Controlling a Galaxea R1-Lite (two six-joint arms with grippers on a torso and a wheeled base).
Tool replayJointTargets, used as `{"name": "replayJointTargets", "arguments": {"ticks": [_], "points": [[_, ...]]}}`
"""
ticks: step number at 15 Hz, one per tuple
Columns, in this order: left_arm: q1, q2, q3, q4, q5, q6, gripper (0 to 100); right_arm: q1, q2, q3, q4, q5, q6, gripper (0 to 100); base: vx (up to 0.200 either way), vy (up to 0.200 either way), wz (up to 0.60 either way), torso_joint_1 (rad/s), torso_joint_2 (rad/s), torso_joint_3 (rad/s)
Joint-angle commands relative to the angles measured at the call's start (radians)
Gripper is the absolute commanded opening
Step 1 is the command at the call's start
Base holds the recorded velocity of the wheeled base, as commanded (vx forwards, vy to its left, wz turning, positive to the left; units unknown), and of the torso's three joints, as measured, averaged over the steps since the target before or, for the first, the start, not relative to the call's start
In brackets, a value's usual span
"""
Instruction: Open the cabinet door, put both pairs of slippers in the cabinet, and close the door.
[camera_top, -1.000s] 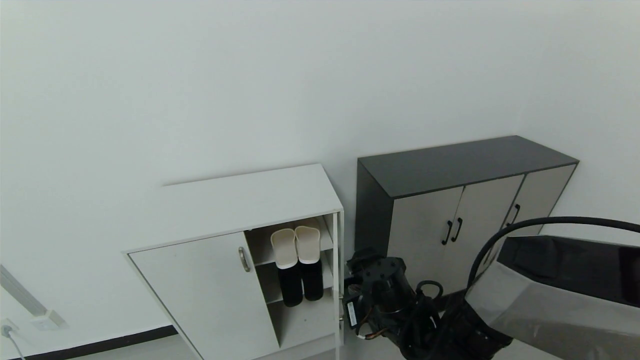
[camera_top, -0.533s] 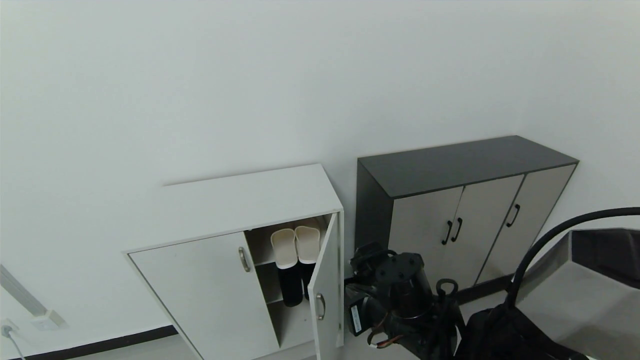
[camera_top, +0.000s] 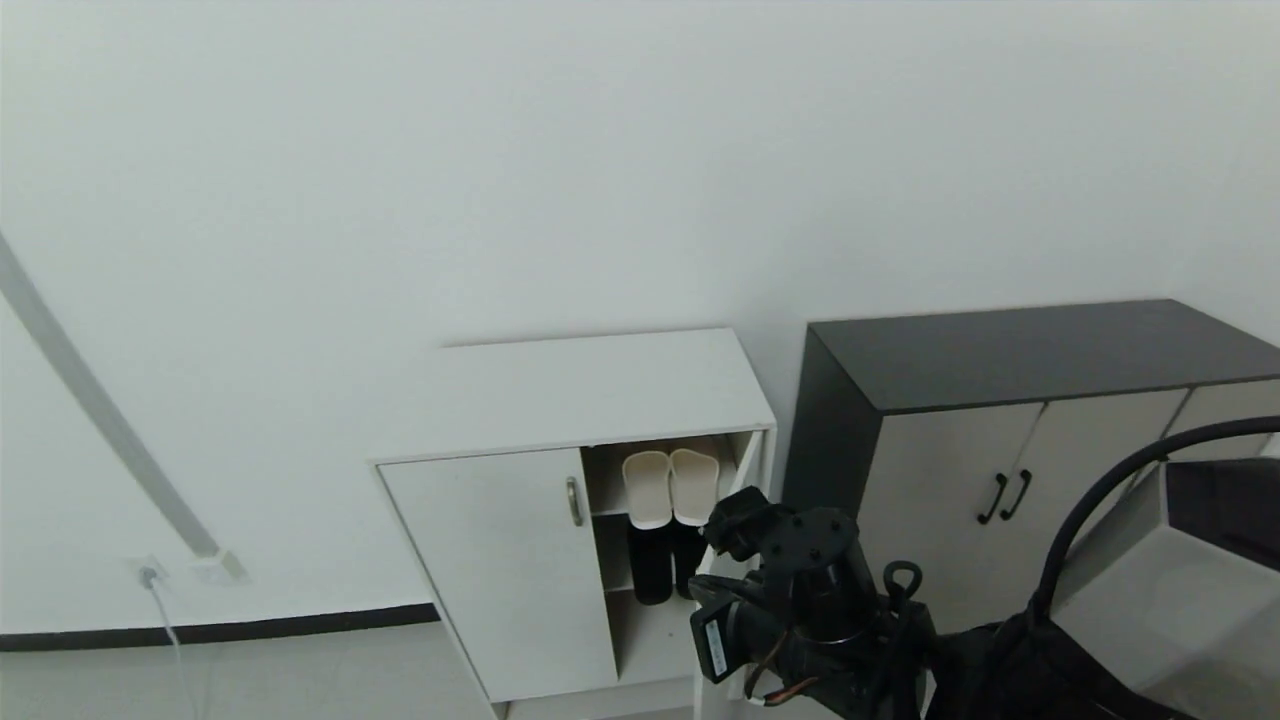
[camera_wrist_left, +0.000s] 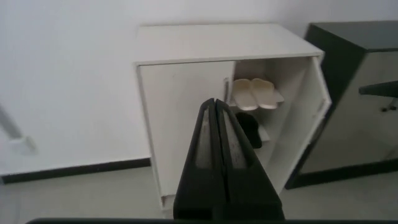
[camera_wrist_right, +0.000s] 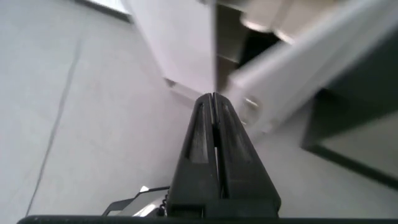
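Up close, wrist views show left gripper (camera_wrist_left: 214, 104) and right gripper (camera_wrist_right: 214, 98) clenched empty, door (camera_wrist_left: 305, 118) ajar.

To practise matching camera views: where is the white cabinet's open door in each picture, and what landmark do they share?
Head view: open door, lower centre, right of the slippers.
Left wrist view: open door between the slippers and the dark cabinet.
Right wrist view: open door, slanting panel beyond the closed door.
Shared landmark: the closed door.
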Motion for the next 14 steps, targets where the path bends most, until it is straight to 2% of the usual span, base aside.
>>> {"name": "replayJointTargets", "arguments": {"ticks": [1,3,8,14], "points": [[0.000,0.001,0.000,0.000,0.000,0.000,0,-0.008,-0.002,0.008,-0.001,0.003,0.001,0,0.000,0.000,0.00,0.000,0.00,0.000],[0.000,0.001,0.000,0.000,0.000,0.000,0,-0.013,-0.002,0.025,-0.014,0.038,-0.001,0,0.000,0.000,0.00,0.000,0.00,0.000],[0.000,0.001,0.000,0.000,0.002,0.000,0,-0.054,-0.019,0.086,-0.040,0.037,-0.016,0,0.000,0.000,0.00,0.000,0.00,0.000],[0.000,0.001,0.000,0.000,0.017,0.000,0,-0.100,-0.057,0.206,-0.038,0.035,-0.050,0,0.200,0.000,0.00,0.002,0.00,0.002]]}}
